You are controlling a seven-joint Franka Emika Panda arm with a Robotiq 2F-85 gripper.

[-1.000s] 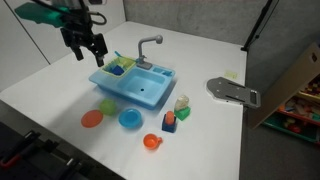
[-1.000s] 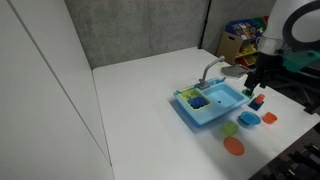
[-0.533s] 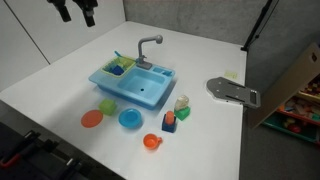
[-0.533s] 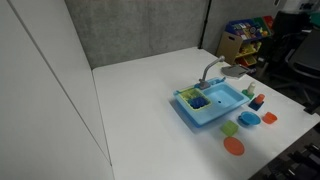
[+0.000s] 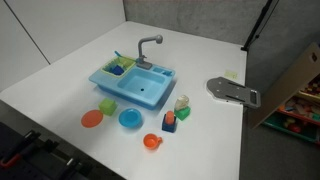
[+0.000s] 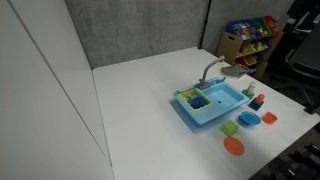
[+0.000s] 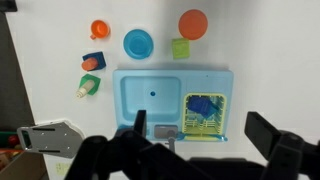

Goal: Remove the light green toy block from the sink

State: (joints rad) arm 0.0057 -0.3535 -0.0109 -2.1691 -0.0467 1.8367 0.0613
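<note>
The light blue sink point(image 5: 150, 92) stands mid-table with a grey faucet point(image 5: 148, 45); it also shows in the other exterior view point(image 6: 222, 100) and the wrist view point(image 7: 150, 95). The light green toy block point(image 5: 107, 105) lies on the table outside the sink, next to the orange plate; it shows in an exterior view point(image 6: 229, 128) and the wrist view point(image 7: 180, 48) too. My gripper point(image 7: 197, 122) is open and empty, high above the sink's faucet side. It is out of one exterior view.
An orange plate point(image 7: 193, 23), a blue plate point(image 7: 138, 43), an orange cup point(image 7: 100, 29) and small toy pieces point(image 7: 92, 63) lie in front of the sink. A blue item sits in the yellow-green rack point(image 7: 205, 105). A grey device point(image 5: 232, 91) lies near the table's edge.
The arm has risen from beside the sink and left one exterior view. The toys have not moved.
</note>
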